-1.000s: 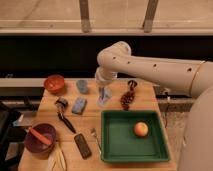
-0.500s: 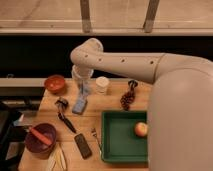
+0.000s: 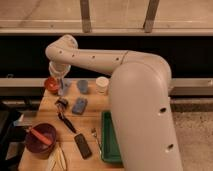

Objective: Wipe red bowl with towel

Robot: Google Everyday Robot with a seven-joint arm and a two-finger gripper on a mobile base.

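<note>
The red bowl stands at the table's back left corner, small and orange-red. My gripper points down just to its right, at the end of the big white arm that sweeps in from the right. It is shut on the towel, a pale grey-blue cloth that hangs below the fingers, right beside the bowl's right rim. Whether the cloth touches the bowl I cannot tell. The arm hides much of the table's right side.
Behind the middle stand a blue cup and a white cup. A blue sponge, a black brush, a dark phone-like slab, a fork and a maroon bowl lie in front. A green tray sits at the right.
The arm has swung left across the table, carrying the gripper from the middle back to the red bowl's side. The arm now fills the right half.
</note>
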